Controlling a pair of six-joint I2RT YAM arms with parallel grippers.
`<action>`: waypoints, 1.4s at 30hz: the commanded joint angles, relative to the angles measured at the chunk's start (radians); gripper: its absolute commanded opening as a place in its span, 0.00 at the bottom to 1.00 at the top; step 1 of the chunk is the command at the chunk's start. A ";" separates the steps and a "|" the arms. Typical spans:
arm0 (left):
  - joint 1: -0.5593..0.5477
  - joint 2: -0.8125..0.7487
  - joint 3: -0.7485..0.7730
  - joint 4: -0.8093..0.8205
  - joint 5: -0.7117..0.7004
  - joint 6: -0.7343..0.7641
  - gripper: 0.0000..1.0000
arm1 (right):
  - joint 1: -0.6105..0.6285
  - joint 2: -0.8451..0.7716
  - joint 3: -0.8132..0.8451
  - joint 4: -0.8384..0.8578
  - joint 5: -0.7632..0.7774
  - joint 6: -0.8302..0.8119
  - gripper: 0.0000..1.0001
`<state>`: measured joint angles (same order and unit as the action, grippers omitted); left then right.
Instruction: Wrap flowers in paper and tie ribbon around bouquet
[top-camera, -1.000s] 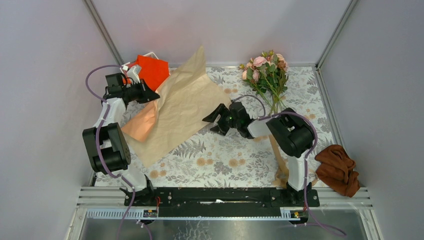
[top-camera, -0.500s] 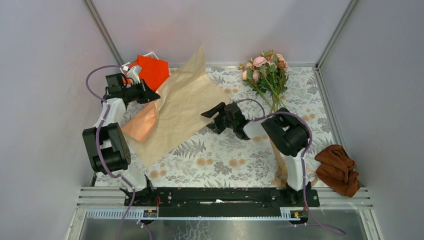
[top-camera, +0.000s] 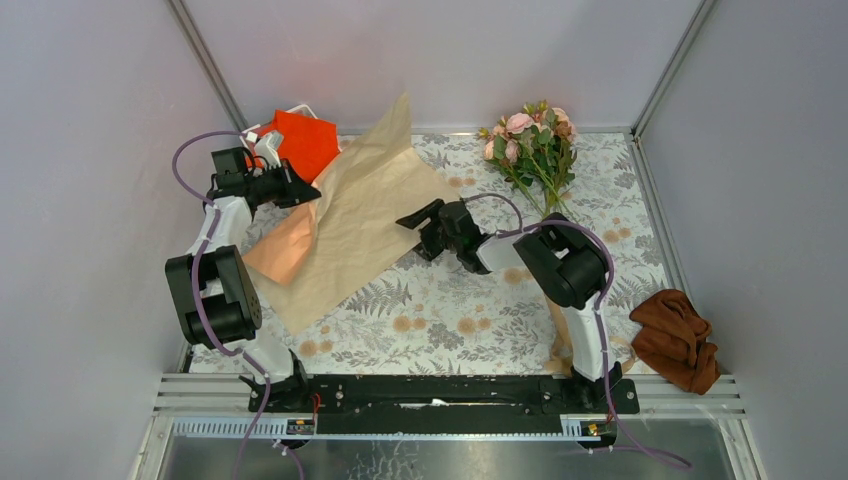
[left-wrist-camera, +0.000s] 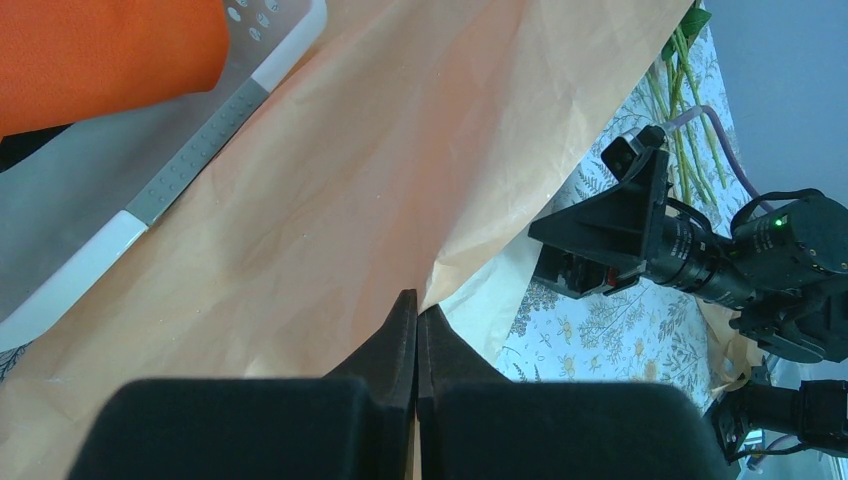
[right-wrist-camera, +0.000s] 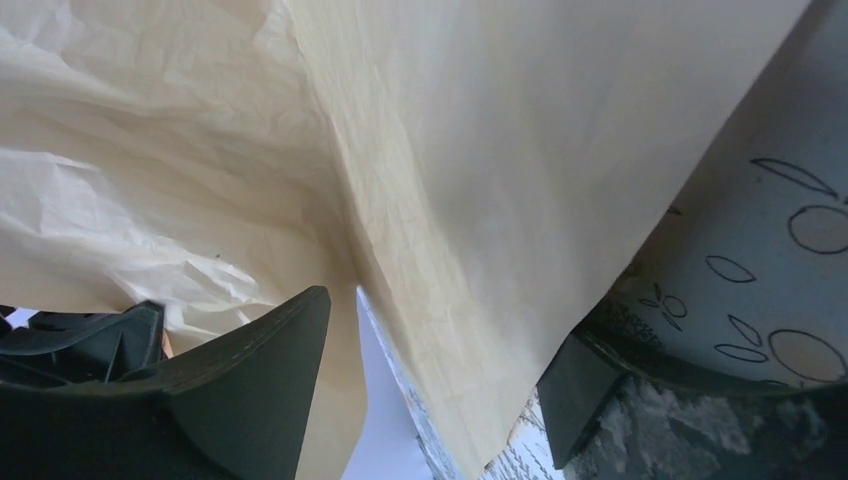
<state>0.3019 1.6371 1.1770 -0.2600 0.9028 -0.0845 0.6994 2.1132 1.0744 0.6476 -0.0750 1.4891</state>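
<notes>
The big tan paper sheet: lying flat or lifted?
Partly lifted: the tan paper sheet peaks at its far corner, and its left edge curls over, showing the peach face.

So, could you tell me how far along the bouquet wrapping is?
Nothing is finished: the paper lies half spread on the table, one side lifted. In hand: the left tool is shut on the paper's edge, and the right tool is open with another edge between its fingers. To do: the flowers lie apart, unwrapped, so wrapping and tying remain.
</notes>
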 joint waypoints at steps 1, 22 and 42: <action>-0.006 -0.024 -0.004 0.044 0.026 -0.010 0.00 | 0.009 0.034 0.038 -0.071 0.064 -0.038 0.69; -0.113 -0.155 0.113 -0.195 -0.136 0.244 0.00 | -0.502 -0.872 -0.413 -0.695 -0.097 -0.850 0.00; -0.271 0.215 0.182 0.066 -0.486 0.265 0.00 | -0.656 -0.751 -0.170 -0.941 0.198 -1.063 0.46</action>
<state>0.0334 1.8408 1.3495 -0.3161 0.4770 0.1749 0.0566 1.3960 0.8257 -0.2138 -0.0483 0.5156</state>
